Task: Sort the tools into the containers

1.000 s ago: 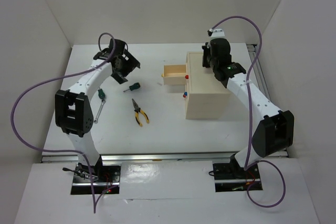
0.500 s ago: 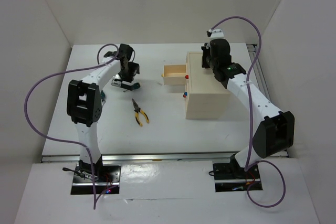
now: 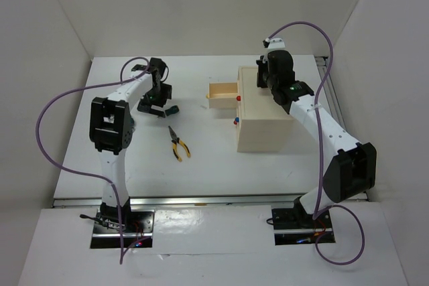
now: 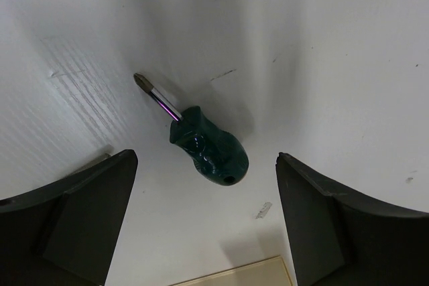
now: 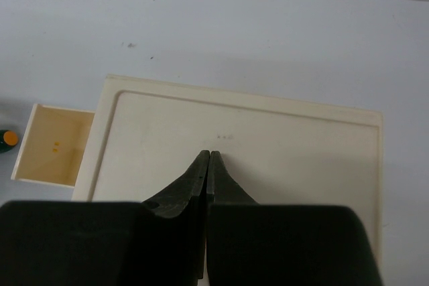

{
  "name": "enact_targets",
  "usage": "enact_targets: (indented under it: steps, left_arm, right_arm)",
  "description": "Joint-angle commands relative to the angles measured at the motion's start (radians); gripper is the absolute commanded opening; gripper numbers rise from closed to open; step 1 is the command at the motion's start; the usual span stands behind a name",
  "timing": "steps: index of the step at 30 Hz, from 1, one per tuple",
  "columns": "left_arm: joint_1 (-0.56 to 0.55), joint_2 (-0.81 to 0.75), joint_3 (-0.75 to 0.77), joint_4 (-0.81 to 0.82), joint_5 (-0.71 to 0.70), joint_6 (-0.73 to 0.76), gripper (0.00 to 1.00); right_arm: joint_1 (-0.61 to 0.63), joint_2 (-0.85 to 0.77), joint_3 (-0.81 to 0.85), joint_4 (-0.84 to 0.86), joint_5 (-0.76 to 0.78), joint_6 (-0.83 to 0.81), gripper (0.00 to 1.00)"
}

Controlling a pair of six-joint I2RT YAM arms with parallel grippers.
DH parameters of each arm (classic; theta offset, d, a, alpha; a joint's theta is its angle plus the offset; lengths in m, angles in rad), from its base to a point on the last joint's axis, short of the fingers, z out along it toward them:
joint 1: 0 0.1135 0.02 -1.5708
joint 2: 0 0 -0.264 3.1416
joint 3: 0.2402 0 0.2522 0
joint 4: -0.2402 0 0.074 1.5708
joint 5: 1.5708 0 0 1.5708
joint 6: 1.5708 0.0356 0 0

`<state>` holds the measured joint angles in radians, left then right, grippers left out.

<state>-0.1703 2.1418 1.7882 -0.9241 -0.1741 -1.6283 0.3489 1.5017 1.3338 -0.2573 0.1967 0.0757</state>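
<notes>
A green-handled screwdriver (image 4: 208, 151) lies on the white table, also seen in the top view (image 3: 172, 109). My left gripper (image 3: 155, 102) hangs just above it, open and empty, with the handle between and just ahead of the fingers (image 4: 74, 222). Yellow-black pliers (image 3: 177, 144) lie nearer the front. The beige box (image 3: 265, 122) has one pale drawer (image 3: 223, 95) pulled out to the left and empty, also in the right wrist view (image 5: 57, 145). My right gripper (image 5: 210, 157) is shut and empty over the box top (image 5: 288, 145). The wrenches and the other screwdrivers are hidden.
Red and blue knobs (image 3: 236, 120) show on the box's front below the open drawer. The left arm's dark elbow block (image 3: 110, 125) covers the table's left part. White walls close in the left, back and right sides.
My left arm has come down over the green screwdriver, and its elbow now covers the tools at the left. The right arm has not moved.
</notes>
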Motion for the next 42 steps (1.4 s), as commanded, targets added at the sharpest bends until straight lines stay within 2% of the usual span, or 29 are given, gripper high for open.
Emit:
enact_targets:
  steps: [1, 9, 14, 17, 18, 20, 22, 25, 27, 28, 29, 31, 33, 36, 37, 40, 42]
  left_arm:
    - [-0.009, -0.003, -0.01, -0.027, 0.01, -0.016, 0.97]
    - [-0.018, 0.046, -0.032, -0.018, 0.021, -0.016, 0.88]
    - [-0.018, 0.078, -0.009, -0.009, 0.01, -0.016, 0.73]
    - [-0.018, 0.115, 0.013, -0.009, 0.01, 0.007, 0.48]
    - [-0.018, 0.124, 0.004, 0.002, 0.019, 0.007, 0.32]
    - [-0.018, 0.124, -0.006, 0.002, 0.033, 0.018, 0.22]
    - [-0.008, 0.124, -0.006, 0.03, 0.056, 0.066, 0.0]
    - [0.002, 0.081, 0.08, 0.041, 0.038, 0.177, 0.0]
    - [-0.009, 0.017, 0.099, 0.13, 0.006, 0.269, 0.0]
    - [-0.021, -0.031, 0.07, 0.213, 0.019, 0.392, 0.0]
    - [-0.032, -0.131, 0.035, 0.416, 0.039, 0.456, 0.0]
    - [-0.085, -0.213, -0.045, 0.601, 0.068, 0.621, 0.0]
    - [-0.126, -0.261, -0.018, 0.645, 0.059, 0.659, 0.0]
    - [-0.201, -0.31, -0.055, 0.75, 0.059, 0.728, 0.0]
    - [-0.24, -0.344, -0.103, 0.881, 0.076, 0.752, 0.0]
    - [-0.314, -0.324, -0.081, 0.988, 0.094, 0.872, 0.0]
    - [-0.342, -0.284, -0.032, 0.989, 0.085, 0.953, 0.0]
  right_arm:
    - [0.015, 0.048, -0.058, -0.198, -0.039, -0.005, 0.0]
    - [0.015, 0.029, -0.058, -0.198, -0.03, -0.005, 0.0]
    - [0.015, 0.02, -0.058, -0.198, -0.029, -0.005, 0.0]
    - [0.015, 0.02, -0.058, -0.198, -0.029, -0.005, 0.0]
    - [0.015, 0.011, -0.058, -0.198, -0.02, -0.005, 0.0]
    - [0.015, 0.011, -0.058, -0.198, -0.02, -0.005, 0.0]
    - [0.015, 0.011, -0.058, -0.198, -0.02, -0.005, 0.0]
    - [0.015, 0.011, -0.058, -0.198, -0.02, -0.005, 0.0]
    - [0.015, 0.011, -0.058, -0.198, -0.02, -0.005, 0.0]
    - [0.015, 0.011, -0.058, -0.198, -0.02, -0.005, 0.0]
    - [0.015, 0.011, -0.058, -0.198, -0.02, -0.005, 0.0]
    - [0.015, 0.011, -0.058, -0.198, -0.011, 0.005, 0.0]
    - [0.015, 0.011, -0.058, -0.198, 0.01, 0.006, 0.0]
    - [0.015, 0.02, -0.058, -0.207, 0.01, 0.006, 0.0]
    - [0.015, 0.02, -0.058, -0.207, 0.01, 0.006, 0.0]
    - [0.015, 0.02, -0.058, -0.207, 0.01, 0.006, 0.0]
    - [0.015, 0.02, -0.058, -0.217, 0.01, 0.006, 0.0]
